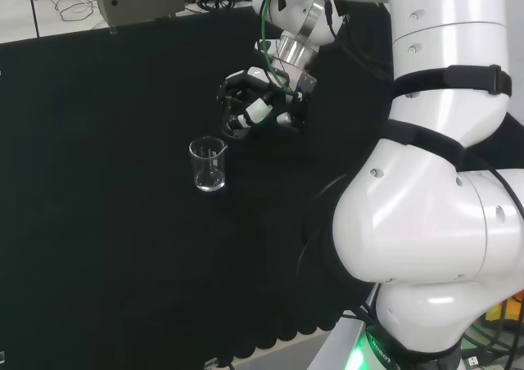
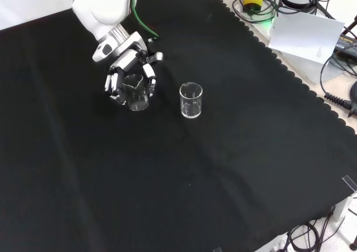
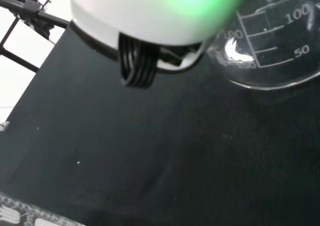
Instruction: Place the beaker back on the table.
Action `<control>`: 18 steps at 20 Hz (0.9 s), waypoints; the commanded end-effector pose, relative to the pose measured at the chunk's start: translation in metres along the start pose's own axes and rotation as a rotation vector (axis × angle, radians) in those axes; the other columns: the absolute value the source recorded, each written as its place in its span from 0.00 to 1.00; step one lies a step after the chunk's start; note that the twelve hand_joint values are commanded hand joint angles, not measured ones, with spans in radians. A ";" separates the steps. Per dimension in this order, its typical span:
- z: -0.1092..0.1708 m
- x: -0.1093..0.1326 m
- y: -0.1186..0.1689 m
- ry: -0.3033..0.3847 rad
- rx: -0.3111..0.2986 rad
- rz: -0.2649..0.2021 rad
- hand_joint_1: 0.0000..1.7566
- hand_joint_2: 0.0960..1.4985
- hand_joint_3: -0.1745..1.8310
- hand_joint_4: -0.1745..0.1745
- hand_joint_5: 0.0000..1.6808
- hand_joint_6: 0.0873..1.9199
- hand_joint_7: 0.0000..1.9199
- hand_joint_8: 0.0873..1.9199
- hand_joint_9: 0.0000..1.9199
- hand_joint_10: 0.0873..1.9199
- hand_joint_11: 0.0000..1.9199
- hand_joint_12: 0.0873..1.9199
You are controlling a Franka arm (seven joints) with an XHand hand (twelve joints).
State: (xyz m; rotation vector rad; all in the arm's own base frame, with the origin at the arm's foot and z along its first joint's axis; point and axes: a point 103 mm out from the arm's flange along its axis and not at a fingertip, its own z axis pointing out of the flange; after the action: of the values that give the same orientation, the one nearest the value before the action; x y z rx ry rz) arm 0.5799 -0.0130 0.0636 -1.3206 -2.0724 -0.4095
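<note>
A small clear beaker (image 2: 136,94) sits inside the curled fingers of the black and white hand (image 2: 129,76), low over the black cloth at the left of the front view. The wrist view has this beaker (image 3: 272,51) close up, with white graduation marks, and its base close to the cloth; whether it touches the cloth I cannot tell. A blurred white part of the hand (image 3: 150,16) lies beside it. In the head view the hand (image 1: 255,104) hangs just right of and above a second beaker.
A second clear beaker (image 2: 191,100) stands upright and empty on the cloth to the right of the hand in the front view; the head view has this second beaker (image 1: 208,164) near the middle. Cables and a white paper (image 2: 309,34) lie beyond the cloth's scalloped edge.
</note>
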 end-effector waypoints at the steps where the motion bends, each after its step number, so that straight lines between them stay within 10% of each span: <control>1: -0.002 0.010 -0.007 -0.070 0.055 0.014 0.64 0.25 0.46 0.34 0.29 0.38 0.33 0.35 0.52 0.00 0.22 0.67; 18: -0.073 0.090 -0.052 -0.250 -0.046 0.057 0.57 0.27 0.40 0.32 0.21 0.13 0.13 0.35 0.33 0.00 0.06 0.73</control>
State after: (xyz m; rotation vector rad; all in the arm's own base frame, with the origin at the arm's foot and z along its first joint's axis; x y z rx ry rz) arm 0.5584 -0.0044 0.1421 -1.4126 -2.2049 -0.2773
